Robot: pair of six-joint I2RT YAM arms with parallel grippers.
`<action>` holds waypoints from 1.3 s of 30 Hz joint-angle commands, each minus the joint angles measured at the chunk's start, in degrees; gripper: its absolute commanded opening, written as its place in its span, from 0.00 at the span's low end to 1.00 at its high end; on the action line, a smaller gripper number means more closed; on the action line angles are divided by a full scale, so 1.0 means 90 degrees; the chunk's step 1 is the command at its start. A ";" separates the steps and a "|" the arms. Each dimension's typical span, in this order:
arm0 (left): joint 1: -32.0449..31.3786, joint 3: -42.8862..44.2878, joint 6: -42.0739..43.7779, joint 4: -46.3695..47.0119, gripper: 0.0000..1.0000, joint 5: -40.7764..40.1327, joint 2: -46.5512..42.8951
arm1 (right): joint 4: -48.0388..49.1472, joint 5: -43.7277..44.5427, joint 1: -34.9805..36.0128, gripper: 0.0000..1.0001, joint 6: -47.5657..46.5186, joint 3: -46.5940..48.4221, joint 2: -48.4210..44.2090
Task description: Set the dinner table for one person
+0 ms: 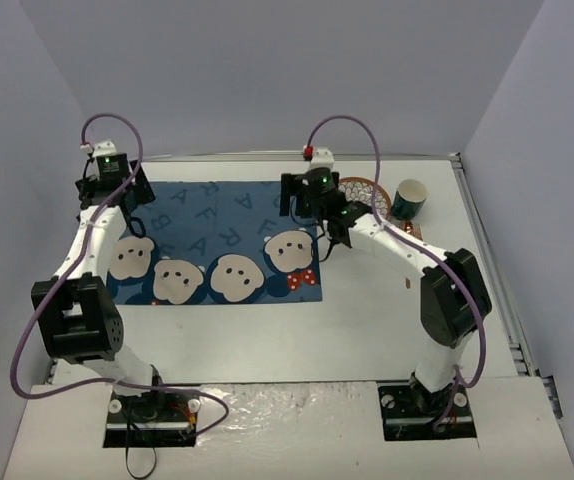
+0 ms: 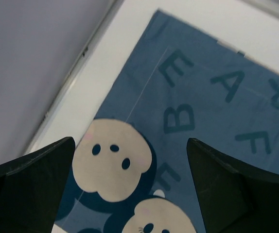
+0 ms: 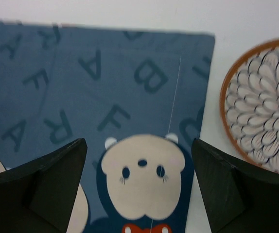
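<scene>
Hovering with fingers apart and empty, left gripper (image 2: 130, 145) over the blue placemat's (image 1: 217, 225) far-left part, right gripper (image 3: 139, 143) over its far-right corner beside the patterned plate (image 1: 359, 190); placemat lies left-of-centre on the white dinner table (image 1: 367, 320), green cup (image 1: 408, 198) far right.

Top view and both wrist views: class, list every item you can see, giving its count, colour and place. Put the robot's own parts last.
dinner table: one, white, under everything
placemat: one, blue with pale bear faces and darker letters, flat on the table's left-centre
plate: one, white petal pattern with orange-brown rim, just right of the placemat's far right corner, apart from it
cup: one, dark green with pale inside, upright, right of the plate
left arm: one, white and black, reaching over the placemat's left end
right arm: one, white and black, reaching over its right end
left claw: one, black, open
right claw: one, black, open
</scene>
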 commanded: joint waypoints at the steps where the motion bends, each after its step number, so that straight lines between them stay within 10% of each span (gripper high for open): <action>1: -0.0015 -0.0440 -0.0573 -0.0383 0.97 0.0203 0.0160 | -0.0002 0.0285 0.0234 0.83 0.0072 -0.0904 -0.0058; 7: 0.0001 -0.0383 -0.0687 -0.0419 0.86 0.0241 0.0932 | 0.0414 0.0082 0.0352 0.55 -0.0042 -0.1574 0.0193; 39: 0.0698 0.2504 -0.0650 -0.1118 0.80 0.0414 0.3985 | 0.0488 -0.0003 -0.0078 0.51 -0.0212 0.0088 0.2337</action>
